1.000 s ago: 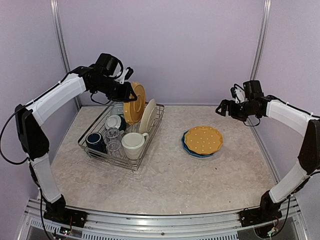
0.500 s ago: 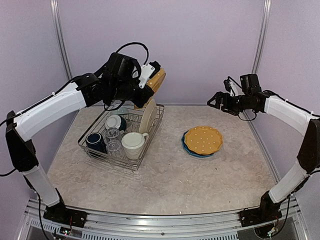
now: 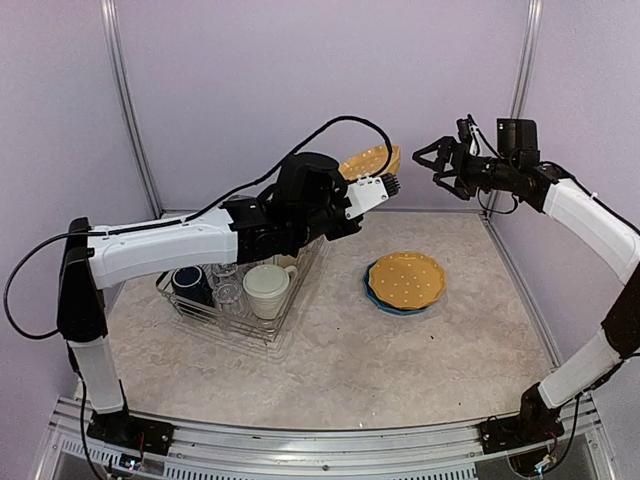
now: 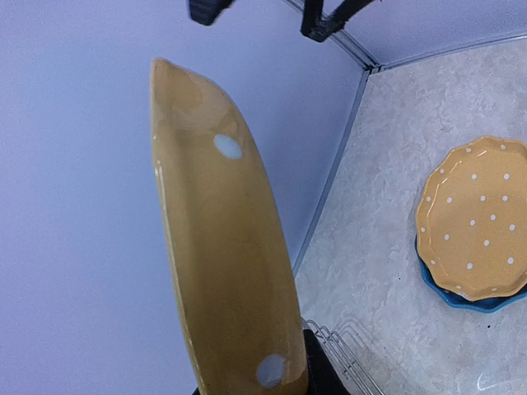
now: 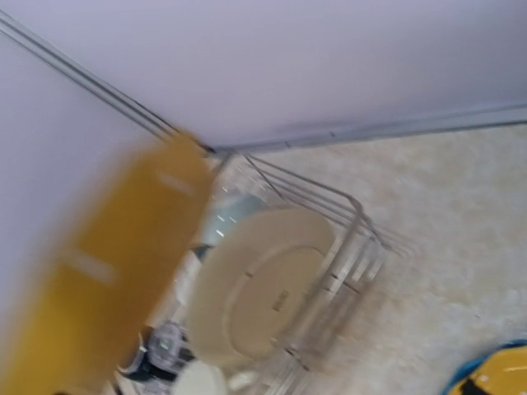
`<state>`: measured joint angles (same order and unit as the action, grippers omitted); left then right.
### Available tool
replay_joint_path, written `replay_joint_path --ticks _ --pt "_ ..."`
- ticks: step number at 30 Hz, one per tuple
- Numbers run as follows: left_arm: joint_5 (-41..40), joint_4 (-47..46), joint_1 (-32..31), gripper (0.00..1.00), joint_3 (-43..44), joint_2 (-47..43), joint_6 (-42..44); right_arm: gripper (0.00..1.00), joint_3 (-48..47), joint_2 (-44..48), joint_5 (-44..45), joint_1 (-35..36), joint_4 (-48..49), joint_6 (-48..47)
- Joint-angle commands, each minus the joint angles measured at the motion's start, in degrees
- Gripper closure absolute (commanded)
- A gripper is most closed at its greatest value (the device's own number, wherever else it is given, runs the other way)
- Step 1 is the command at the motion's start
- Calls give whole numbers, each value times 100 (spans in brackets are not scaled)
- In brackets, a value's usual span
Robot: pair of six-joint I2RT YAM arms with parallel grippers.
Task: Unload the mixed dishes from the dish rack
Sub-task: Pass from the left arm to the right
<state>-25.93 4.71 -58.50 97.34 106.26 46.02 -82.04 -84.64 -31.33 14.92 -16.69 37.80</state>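
Observation:
My left gripper (image 3: pixel 386 184) is shut on the rim of a yellow dotted plate (image 3: pixel 368 160), held high in the air right of the dish rack (image 3: pixel 205 310). The left wrist view shows that plate (image 4: pixel 222 263) edge-on, with one dark finger (image 4: pixel 321 374) beside it. Just right of the plate, my right gripper (image 3: pixel 434 166) stands open and holds nothing. In the rack stand a cream plate (image 5: pixel 255 288), a large cream mug (image 3: pixel 265 290), a navy mug (image 3: pixel 189 282) and a clear glass (image 3: pixel 228 294). My left arm hides the back of the rack.
Another yellow dotted plate (image 3: pixel 406 279) lies on a blue plate (image 3: pixel 383 304) on the table, right of the rack. The purple back wall and its corner posts (image 3: pixel 518 75) stand close behind both grippers.
My left arm has lifted the yellow plate off the rack and swung it up and right. The right gripper has risen and come left toward it, still open.

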Motion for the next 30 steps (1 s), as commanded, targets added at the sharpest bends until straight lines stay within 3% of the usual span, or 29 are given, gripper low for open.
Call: replay_joint_path --ticks 1,7,12,18,21,26,27,30 --pt "-615 -1755 -167 100 65 356 1118 0 -102 249 151 114 134 528" --pt "-736 -1987 -277 100 291 769 1390 3 108 -12 335 332 102 774" --pt "-810 -2165 -364 100 350 1052 1677 25 706 -280 24 549 1014 1275" --pt "-931 -2299 -389 100 210 1127 1744 24 1107 -291 -31 582 1479 1628" --pt "-918 -2299 -412 100 189 1140 1755 30 1263 -333 -192 582 1873 1932" --pt "-968 -2264 -456 100 176 1146 1712 47 1469 -295 -131 567 2360 2365" --pt "-956 -2180 -472 100 153 1115 1653 56 1511 -293 -136 567 2477 2444" --pt "-907 -1772 -495 95 118 998 1326 96 1612 -252 -66 539 2790 2626"
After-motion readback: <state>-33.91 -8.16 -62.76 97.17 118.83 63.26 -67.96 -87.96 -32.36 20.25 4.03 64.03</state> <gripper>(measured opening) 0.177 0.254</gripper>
